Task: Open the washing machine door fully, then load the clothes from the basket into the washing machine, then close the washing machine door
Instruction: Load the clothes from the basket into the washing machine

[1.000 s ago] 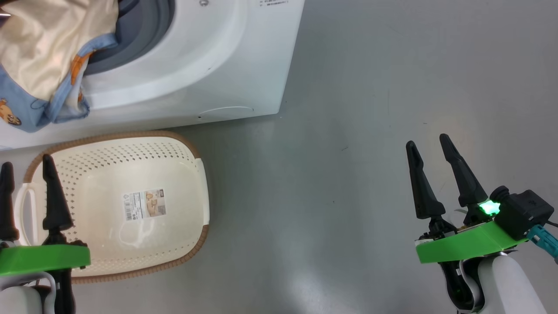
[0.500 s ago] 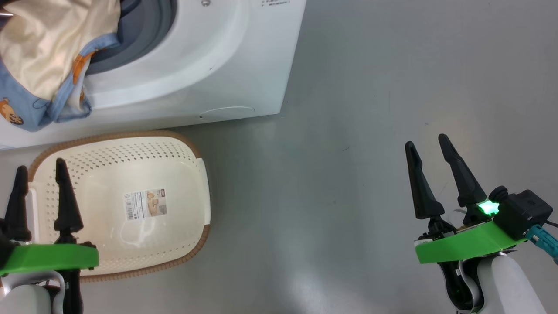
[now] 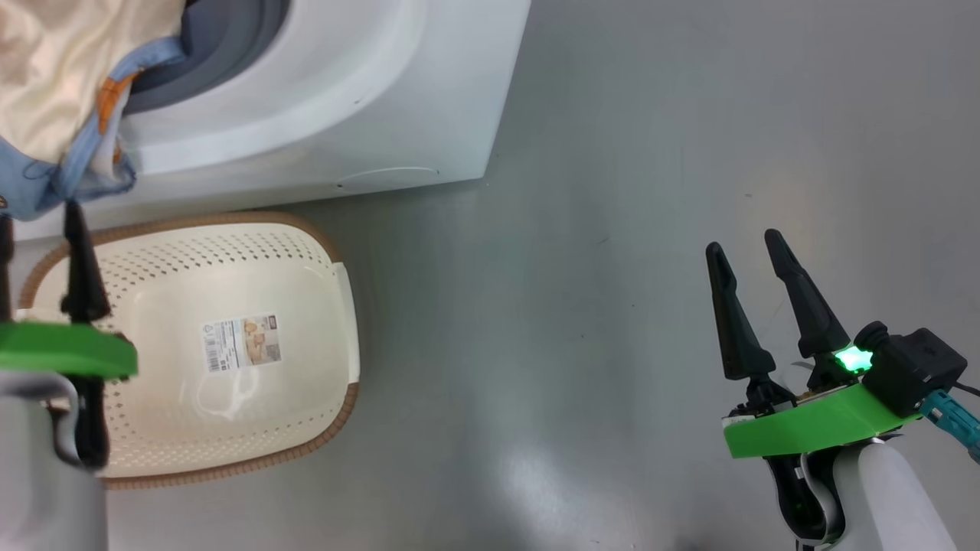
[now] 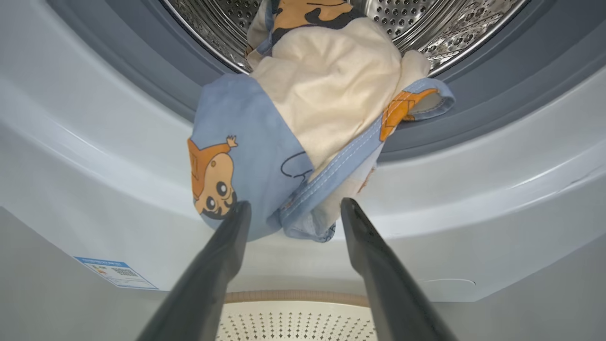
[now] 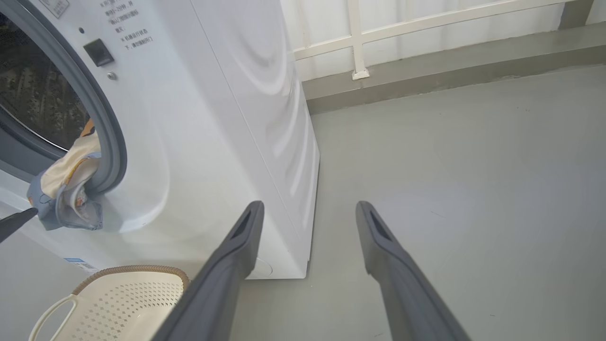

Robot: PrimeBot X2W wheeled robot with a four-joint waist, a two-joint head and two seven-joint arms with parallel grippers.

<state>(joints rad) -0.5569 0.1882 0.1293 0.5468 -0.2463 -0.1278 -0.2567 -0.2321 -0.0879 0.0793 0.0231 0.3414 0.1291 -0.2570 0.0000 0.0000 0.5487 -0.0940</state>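
The left gripper (image 4: pixel 294 203) is wide open and holds nothing. Right in front of its fingertips, the clothes (image 4: pixel 326 80) hang half out of the washing machine (image 4: pixel 473 189). The basket (image 3: pixel 191 252) sits under this gripper. The right gripper (image 3: pixel 743 239) is open too, far off to the side, over the floor (image 3: pixel 612 153).

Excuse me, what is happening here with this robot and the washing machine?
The robot is loading laundry. The clothes are only half inside the washing machine: part lies in the steel drum, and the rest hangs out over the grey seal. The left gripper is open, its fingers on either side of the hanging end, not closed on it. The basket below holds nothing. The right gripper hovers open over the floor, away from the machine.
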